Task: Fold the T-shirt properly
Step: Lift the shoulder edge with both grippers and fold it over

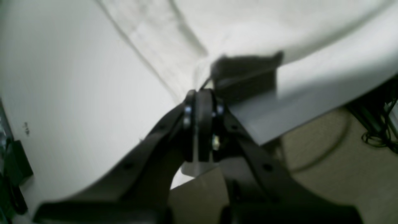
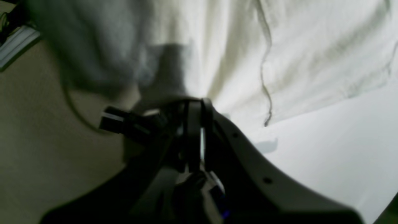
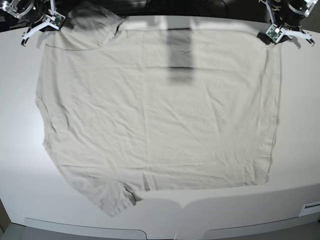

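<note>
The pale beige T-shirt (image 3: 160,115) lies spread with its near part on the white table (image 3: 15,150) and its far edge held up by both grippers, hem to the right, one sleeve (image 3: 107,200) at the near left. My left gripper (image 3: 274,34) is at the far right corner of the shirt. In the left wrist view it (image 1: 201,92) is shut, with cloth (image 1: 248,25) gathering into its tips. My right gripper (image 3: 47,22) is at the far left corner by the other sleeve (image 3: 95,17). In the right wrist view it (image 2: 196,101) is shut, with folds of cloth (image 2: 311,46) running into it.
The table's far edge lies right under both grippers, with beige floor (image 1: 342,174) and dark cables (image 1: 379,124) beyond it. A dark shadow band (image 3: 180,55) falls across the shirt's far middle. Bare table (image 2: 326,149) surrounds the shirt.
</note>
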`<state>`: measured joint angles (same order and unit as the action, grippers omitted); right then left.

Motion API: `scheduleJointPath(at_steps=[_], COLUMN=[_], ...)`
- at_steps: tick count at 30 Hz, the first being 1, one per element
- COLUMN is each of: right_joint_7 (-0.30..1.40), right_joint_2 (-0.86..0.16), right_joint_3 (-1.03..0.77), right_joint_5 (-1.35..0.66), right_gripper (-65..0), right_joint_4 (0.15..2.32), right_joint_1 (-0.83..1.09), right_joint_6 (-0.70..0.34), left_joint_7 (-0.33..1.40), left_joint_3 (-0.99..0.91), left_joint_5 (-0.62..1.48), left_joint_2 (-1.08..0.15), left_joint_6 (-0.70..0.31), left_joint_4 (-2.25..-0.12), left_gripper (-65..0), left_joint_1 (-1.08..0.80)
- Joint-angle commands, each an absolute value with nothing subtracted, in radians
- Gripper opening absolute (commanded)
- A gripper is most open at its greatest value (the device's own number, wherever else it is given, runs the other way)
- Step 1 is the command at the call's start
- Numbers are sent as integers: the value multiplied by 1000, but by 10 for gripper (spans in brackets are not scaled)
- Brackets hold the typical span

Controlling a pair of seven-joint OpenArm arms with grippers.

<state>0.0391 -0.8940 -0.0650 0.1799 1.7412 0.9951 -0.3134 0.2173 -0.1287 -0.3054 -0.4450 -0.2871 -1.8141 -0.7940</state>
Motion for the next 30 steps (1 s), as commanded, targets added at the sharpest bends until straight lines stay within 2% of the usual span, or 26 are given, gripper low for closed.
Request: scheduleJointPath(at_steps=[1,6,13,20,23,26,30], right_joint_7=[20,3,-25,30,47,47,53], right_joint_2=[-894,-841,-871,-871,-844,-818,-788], right_joint_3=[-99,-227,-319,-226,-152,-77,-11], right_joint_5=[175,175,103,89,89,96,96], right_gripper=[-650,-650,-650,-650,-650,-650,-650], right_joint_4=[1764,1831,1892,1888,1875,1826,1722], right_joint_1=[1024,1121,1102,871,760,652,523], right_joint_6=[-298,-268,-268,-268,-268,-268,-253], left_joint_7=[208,192,108,108,107,102,104], left_joint_3=[-146,-190,-248,-248,-246,-238,-232], left_joint_5=[-306,-306,-303,-241,-202,-190,-193], left_joint_2=[-446,-427,-427,-427,-427,-427,-428], left_joint_6=[-276,-277,-276,-280,-289,-354,-356], left_joint_4=[-1838,-1901,-2006,-1947,-1858,-1757,-1654], left_gripper=[-650,-650,-650,-650,-650,-650,-650], left_joint_1=[-811,-849,-843,-686,-604,-523,-427])
